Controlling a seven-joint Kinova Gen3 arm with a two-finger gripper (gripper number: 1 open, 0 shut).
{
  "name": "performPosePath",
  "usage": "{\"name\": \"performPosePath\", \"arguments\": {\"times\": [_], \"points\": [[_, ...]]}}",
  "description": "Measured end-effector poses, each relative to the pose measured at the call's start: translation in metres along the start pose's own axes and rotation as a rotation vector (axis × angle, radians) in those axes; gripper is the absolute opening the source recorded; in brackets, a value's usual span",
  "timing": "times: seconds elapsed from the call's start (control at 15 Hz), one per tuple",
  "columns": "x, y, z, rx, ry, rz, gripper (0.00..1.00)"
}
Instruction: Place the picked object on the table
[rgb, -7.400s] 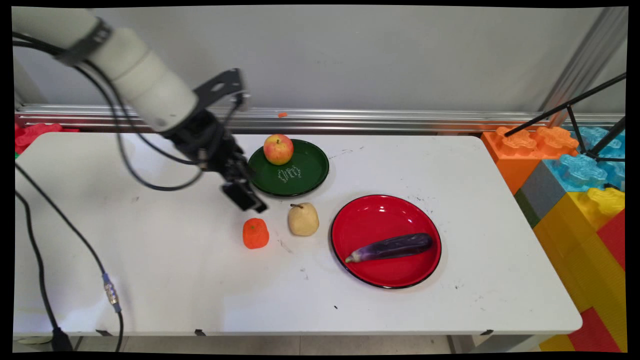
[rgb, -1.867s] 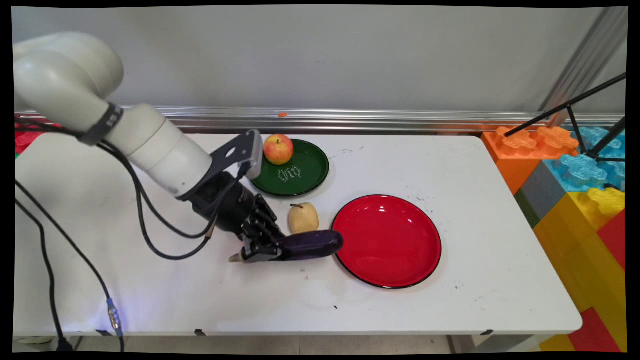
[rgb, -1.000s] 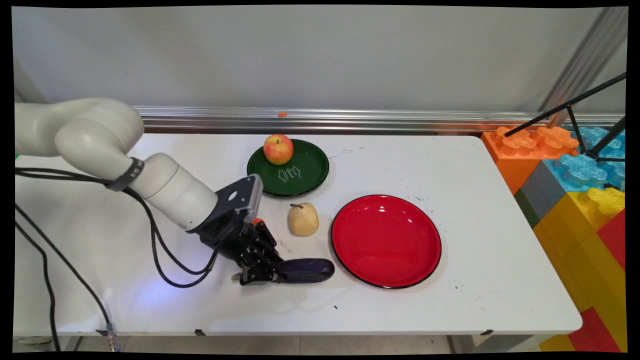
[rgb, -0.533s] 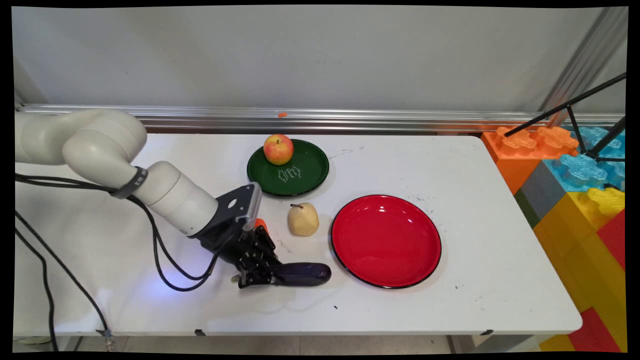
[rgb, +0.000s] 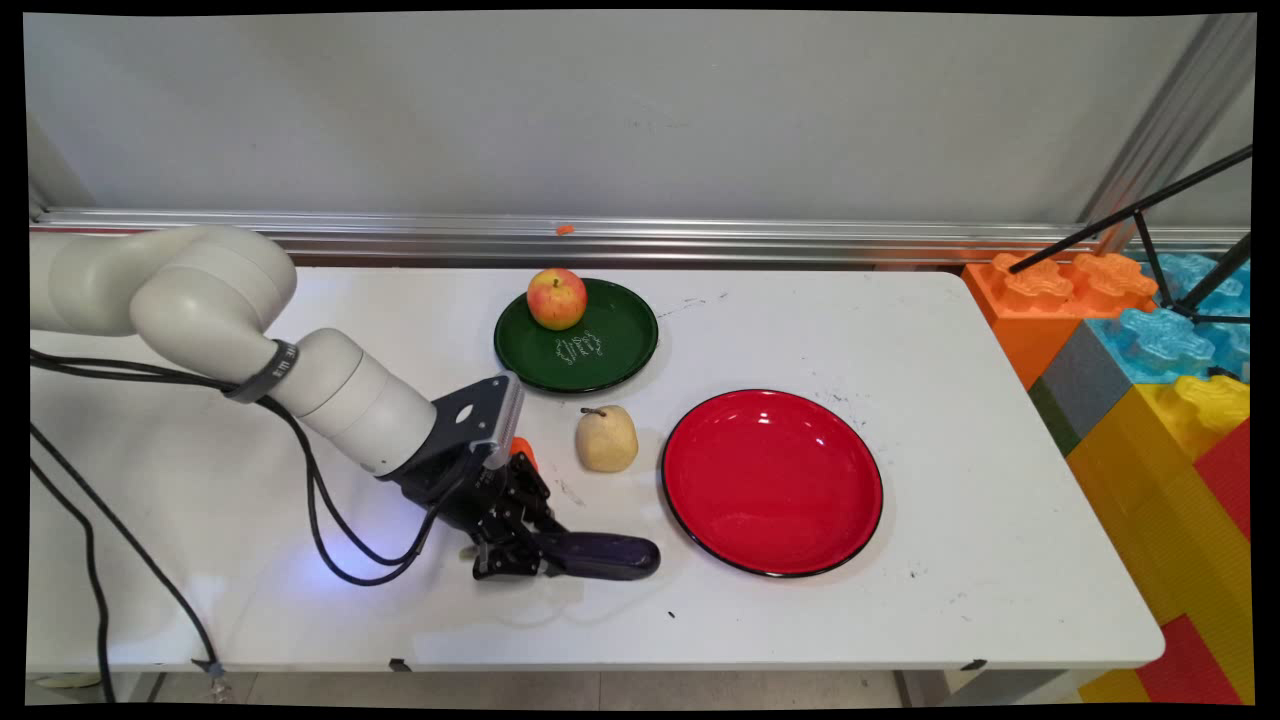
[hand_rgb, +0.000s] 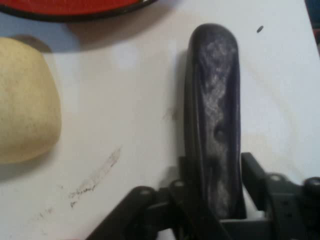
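My gripper (rgb: 540, 557) is low at the table's front left of centre, shut on the stem end of a dark purple eggplant (rgb: 605, 555). The eggplant lies lengthwise on the white table (rgb: 900, 330), its free end pointing right toward the empty red plate (rgb: 772, 483). In the hand view the eggplant (hand_rgb: 215, 100) runs up between the two fingers of my gripper (hand_rgb: 215, 170). The pale pear (hand_rgb: 25, 100) sits to its left and the red plate's rim (hand_rgb: 75, 6) shows at the top. An orange fruit (rgb: 522, 450) peeks out behind the hand.
The pear (rgb: 606, 440) stands between the gripper and a green plate (rgb: 600, 350) that carries an apple (rgb: 557, 298). Big coloured blocks (rgb: 1150, 380) and black tripod legs (rgb: 1150, 215) border the table's right end. Black cables (rgb: 330, 540) hang from the arm at left.
The eggplant has gone from the red plate to the table in front of the pear, carried in my gripper. In the last second it sank slightly and shifted left.
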Motion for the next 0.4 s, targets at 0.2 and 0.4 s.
{"name": "performPosePath", "arguments": {"times": [0.2,0.4], "points": [[0.0007,-0.0004,-0.0003,-0.001,0.0,0.005,1.0],[0.0041,-0.0005,-0.004,-0.001,0.004,0.003,1.0]]}}
